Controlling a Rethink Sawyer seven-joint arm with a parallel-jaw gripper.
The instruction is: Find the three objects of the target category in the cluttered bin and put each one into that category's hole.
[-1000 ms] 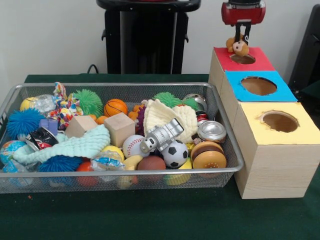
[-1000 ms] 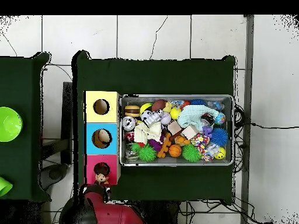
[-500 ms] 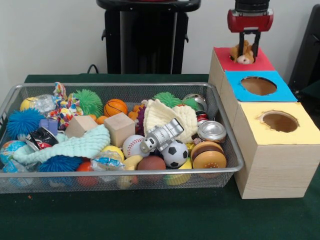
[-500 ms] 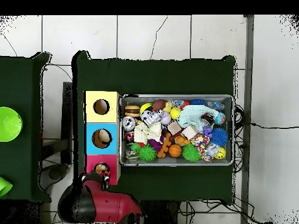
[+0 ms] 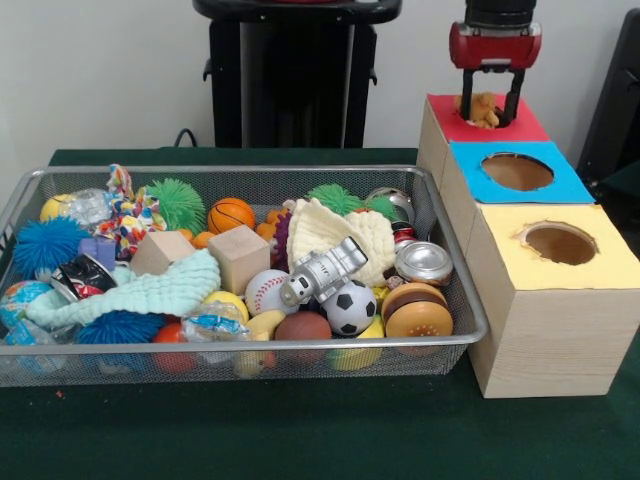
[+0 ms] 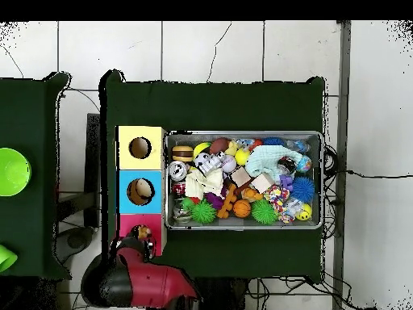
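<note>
The pincer (image 5: 492, 100) is hanging over the red-topped box (image 5: 520, 122) at the one o'clock corner of the front view, its two black prongs spread and standing either side of a small brown and orange toy (image 5: 483, 108). The toy is sitting in the mouth of the red hole, partly sunk, and the prongs are not visibly pressing on it, so I am reading it as let go and dropping in. The overhead view is showing the same toy (image 6: 143, 233) on the red box at seven o'clock, just above the red arm.

Going from largest to smallest: the green worktop (image 5: 300, 430) is carrying the cluttered bin (image 5: 30, 190), which is filling the nine o'clock half, and the row of three boxes is running along its three o'clock side, with the blue-topped box (image 5: 470, 160) and the yellow-topped box (image 5: 620, 265) nearer the camera.

By my judgement one object is being delivered now. How many went in already cannot be told. A pale yellow curved toy (image 5: 265, 322) is lying at the bin's six o'clock rim, so searching is probably left.

The toy in the hole is sitting roughly upright. Its long axis seems vertical, though it is too small to say which way it is facing.
</note>
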